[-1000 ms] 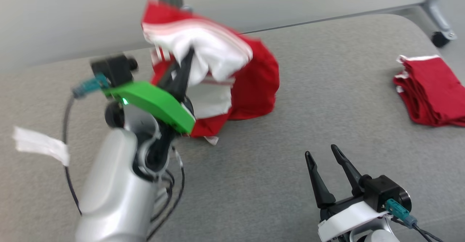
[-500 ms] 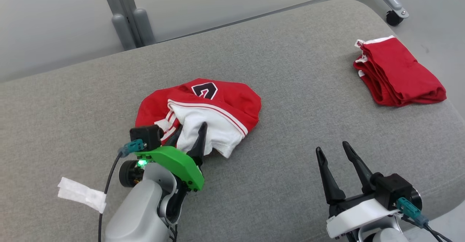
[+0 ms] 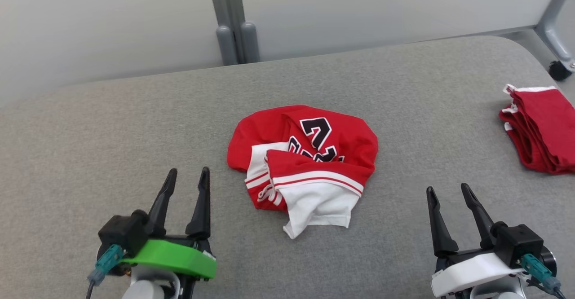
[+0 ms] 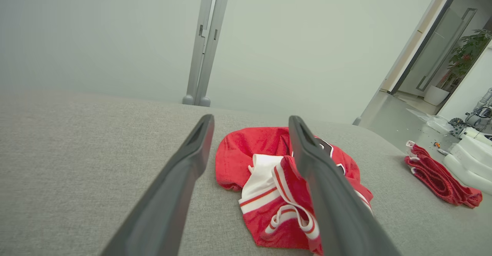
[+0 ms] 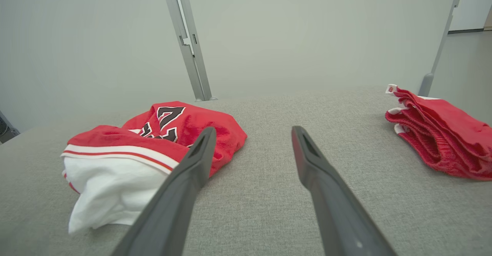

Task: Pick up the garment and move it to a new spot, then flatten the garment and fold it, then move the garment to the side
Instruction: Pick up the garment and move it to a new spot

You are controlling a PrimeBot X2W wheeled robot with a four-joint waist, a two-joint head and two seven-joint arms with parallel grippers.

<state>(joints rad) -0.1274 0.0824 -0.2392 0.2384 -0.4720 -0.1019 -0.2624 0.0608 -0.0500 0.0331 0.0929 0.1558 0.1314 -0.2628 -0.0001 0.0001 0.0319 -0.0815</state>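
A: What's on the grey worktop?
B: The garment — red and white, crumpled at frame centre. A folded red pile sits at the right edge.
A: And the hands?
B: The left hand is lower left, the right hand lower right — fingers apart, clear of the cloth.

A broad grey woven-fabric padded surface with a rounded far-right corner carries two things. A crumpled red jersey with white trim and black lettering lies just ahead of the jaws, between the left gripper and the right gripper, touching neither. A folded stack of red cloth with white edging lies ahead and well right of the right jaws, near the surface's edge.
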